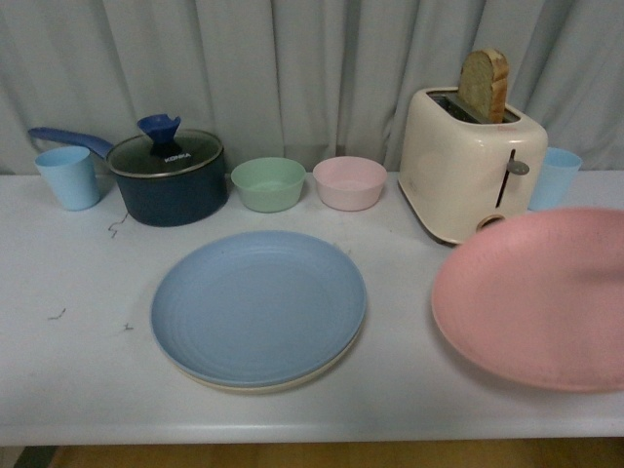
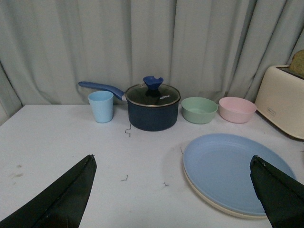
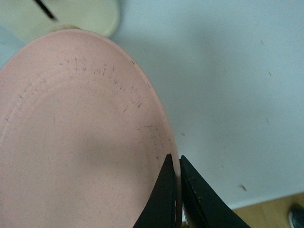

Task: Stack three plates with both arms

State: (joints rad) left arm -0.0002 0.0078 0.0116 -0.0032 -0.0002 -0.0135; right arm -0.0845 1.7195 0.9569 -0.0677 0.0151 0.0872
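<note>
Plates, qty 3, matte speckled, equal size.

1. blue plate (image 1: 258, 304): centre of table (image 1: 78, 370), flat, resting on item 2.
2. beige plate (image 1: 265, 386): under the blue, only its near rim showing. Pair approx. concentric.
3. pink plate (image 1: 541, 297): to the right of the pair and apart from it, just in front of toaster (image 1: 468, 166). Looks raised and tilted (shadow under near edge). That is a judgement, not certain.

Tools.
- right gripper (image 3: 175, 164): fingers pressed together on the pink plate's rim, a thin edge pinch only. Not seen in front view.
- left gripper (image 2: 172, 159): fingers wide apart, holding nothing, held level, back from the blue/beige pair and out of the front view.

Status (est.): 2 of 3 stacked. Pink to go on top.

Hazards.
a) Edge pinch on a wide plate: the weight hangs far from the fingers, so the plate may droop or slide out during the carry.
b) Toaster w/ bread slice (image 1: 485, 86) is close behind, so a backward swing could clip it.
c) Low carry: the leading rim may catch the blue plate's rim and shove the pair toward saucepan (image 1: 168, 180), green bowl (image 1: 268, 183) or pink bowl (image 1: 349, 182).
d) Off-centre release would leave the pink plate skewed and overhanging.
e) Left gripper is held back from the stack. If both arms converge there, contact is poss.
</note>
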